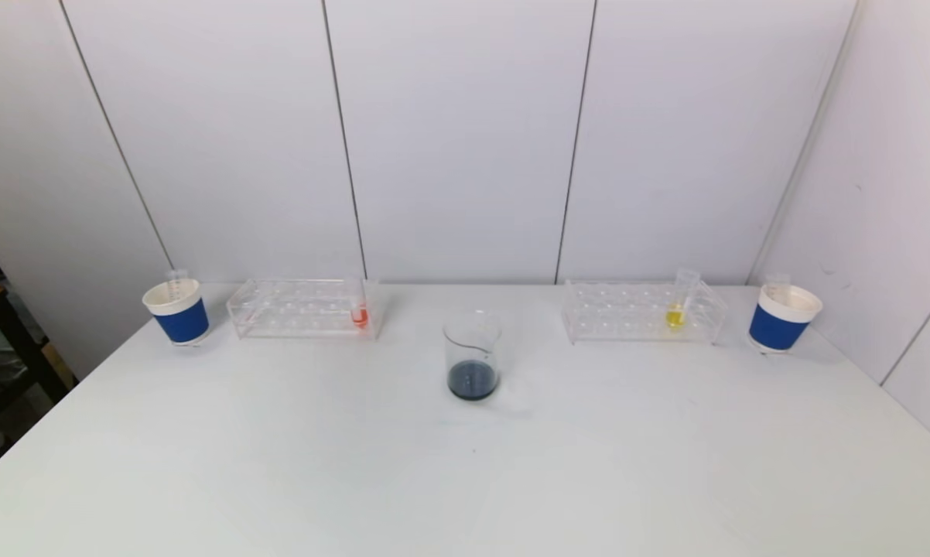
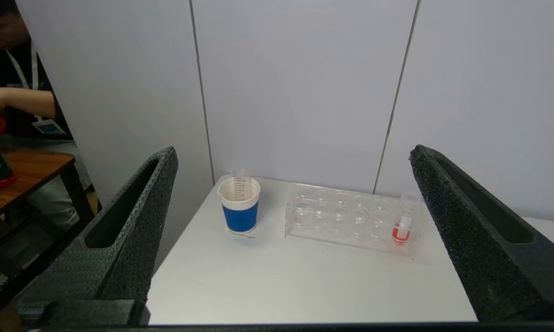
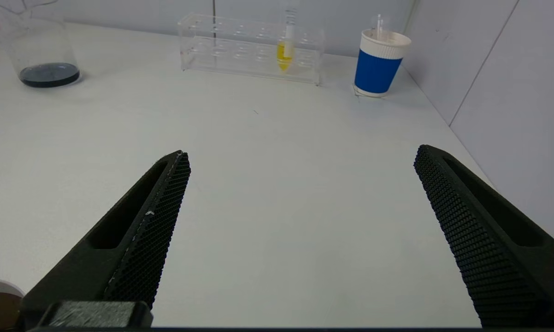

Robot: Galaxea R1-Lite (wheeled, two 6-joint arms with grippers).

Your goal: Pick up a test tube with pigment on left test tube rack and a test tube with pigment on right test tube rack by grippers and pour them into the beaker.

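Note:
A clear left test tube rack (image 1: 302,308) (image 2: 346,216) holds one test tube with red pigment (image 1: 360,313) (image 2: 402,227) at its inner end. The clear right test tube rack (image 1: 641,311) (image 3: 249,48) holds one with yellow pigment (image 1: 676,308) (image 3: 285,50). The glass beaker (image 1: 473,356) (image 3: 42,50), with dark liquid at its bottom, stands between the racks, nearer to me. My left gripper (image 2: 293,159) is open and empty, well short of the left rack. My right gripper (image 3: 301,157) is open and empty above bare table, far from the right rack. Only the tip of my left gripper shows in the head view, at the left edge.
A blue-and-white paper cup (image 1: 177,311) (image 2: 239,205) holding an empty tube stands outside the left rack, another cup (image 1: 782,317) (image 3: 379,62) outside the right rack. White wall panels close the back and right. Beyond the table's left edge are a wooden table (image 2: 9,177) and a person (image 2: 9,69).

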